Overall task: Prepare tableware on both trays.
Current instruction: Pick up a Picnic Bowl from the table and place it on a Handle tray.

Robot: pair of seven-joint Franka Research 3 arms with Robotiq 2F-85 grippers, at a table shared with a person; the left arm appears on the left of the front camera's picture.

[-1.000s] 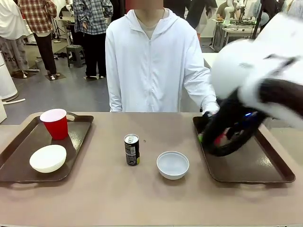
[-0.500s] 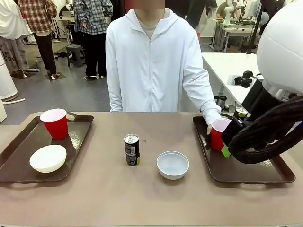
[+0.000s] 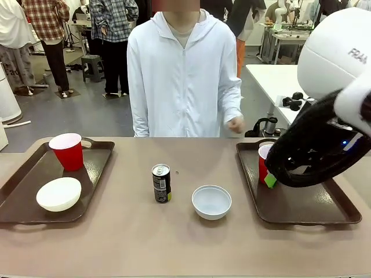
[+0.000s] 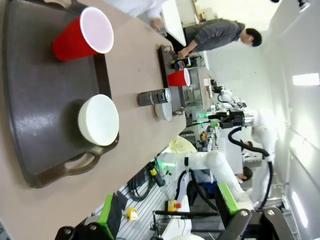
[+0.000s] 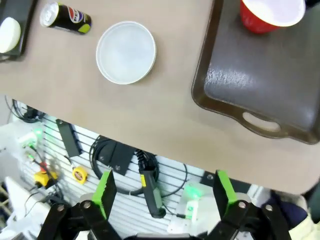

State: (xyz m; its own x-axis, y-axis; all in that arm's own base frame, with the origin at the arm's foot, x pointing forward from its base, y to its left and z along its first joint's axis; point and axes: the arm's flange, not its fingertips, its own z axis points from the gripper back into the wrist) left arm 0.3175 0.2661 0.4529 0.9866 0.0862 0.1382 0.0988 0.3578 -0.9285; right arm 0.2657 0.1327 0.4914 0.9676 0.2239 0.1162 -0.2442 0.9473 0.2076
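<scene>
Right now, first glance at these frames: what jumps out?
The right arm looms large over the right tray, half hiding a red cup on it. A dark can and a white bowl stand on the table between the trays, while the left tray already holds the left cup and left bowl. A person in a white hoodie stands across the table.

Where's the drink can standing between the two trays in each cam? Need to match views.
Front view: drink can upright near centre, just left of the whitish bowl.
Left wrist view: drink can appears sideways, mid-picture, whitish bowl just below it.
Right wrist view: drink can in the top left corner, whitish bowl to its lower right.
Shared landmark: the whitish bowl beside it.
</scene>
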